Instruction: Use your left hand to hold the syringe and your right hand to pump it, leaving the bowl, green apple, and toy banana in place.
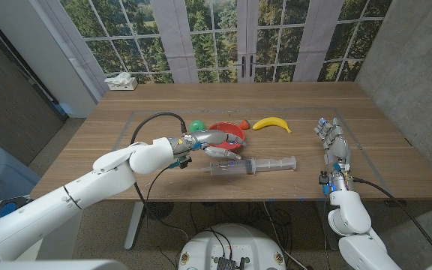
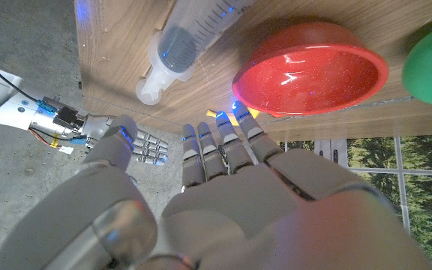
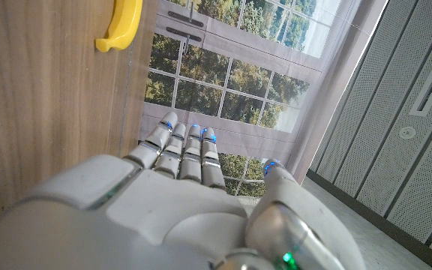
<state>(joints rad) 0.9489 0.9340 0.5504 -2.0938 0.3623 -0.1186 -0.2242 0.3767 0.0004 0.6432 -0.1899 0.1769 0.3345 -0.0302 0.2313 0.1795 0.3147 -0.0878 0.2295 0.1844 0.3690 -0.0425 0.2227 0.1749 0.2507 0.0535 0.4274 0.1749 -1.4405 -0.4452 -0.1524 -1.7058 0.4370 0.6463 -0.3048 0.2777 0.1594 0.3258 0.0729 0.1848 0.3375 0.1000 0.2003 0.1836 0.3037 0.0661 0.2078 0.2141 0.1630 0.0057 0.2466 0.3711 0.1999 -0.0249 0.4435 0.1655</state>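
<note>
We see the syringe [image 1: 252,165] lying free on the worktop [image 1: 163,105], near its front edge. Left hand [image 1: 210,139] spread empty beside the red bowl [image 1: 229,132]; right hand [image 1: 333,140] spread empty, well apart.

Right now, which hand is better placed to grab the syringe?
Left. The left hand hovers open just beside the syringe, near the red bowl. The right hand waits open farther off, toward the table's right side.

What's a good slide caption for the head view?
Left hand reaches over the syringe beside the red bowl; right hand waits apart.
</note>
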